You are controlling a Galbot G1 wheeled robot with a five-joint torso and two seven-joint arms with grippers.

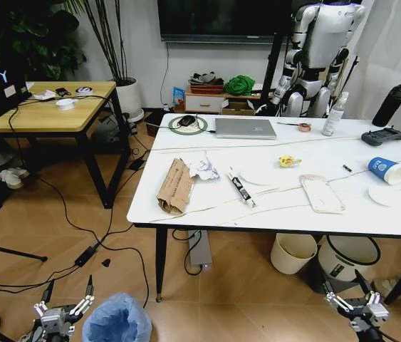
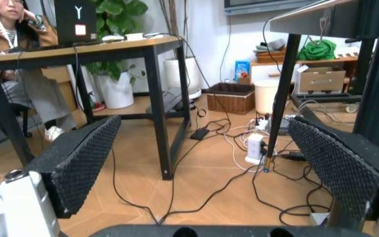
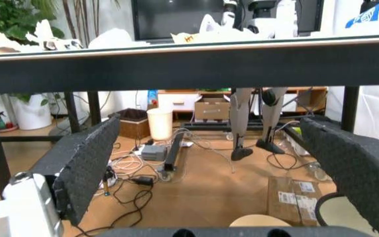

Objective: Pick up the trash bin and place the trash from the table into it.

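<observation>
Now the trash bin [image 1: 117,320] stands upright on the floor short of the table's [image 1: 186,214] near-left corner, just beside the spread-open left gripper [image 1: 65,293], while the open right gripper [image 1: 348,292] hangs well apart

The white marble-look counter [image 1: 186,206] carried flattened brown cardboard [image 1: 175,187] near its left edge, crumpled white paper [image 1: 204,169] just right of it, a clear plastic tray [image 1: 321,193] further right, and a tipped blue paper cup [image 1: 386,170] near the right end. At the far side lay a silver laptop [image 1: 245,128] and a black game controller [image 1: 383,135].
</observation>
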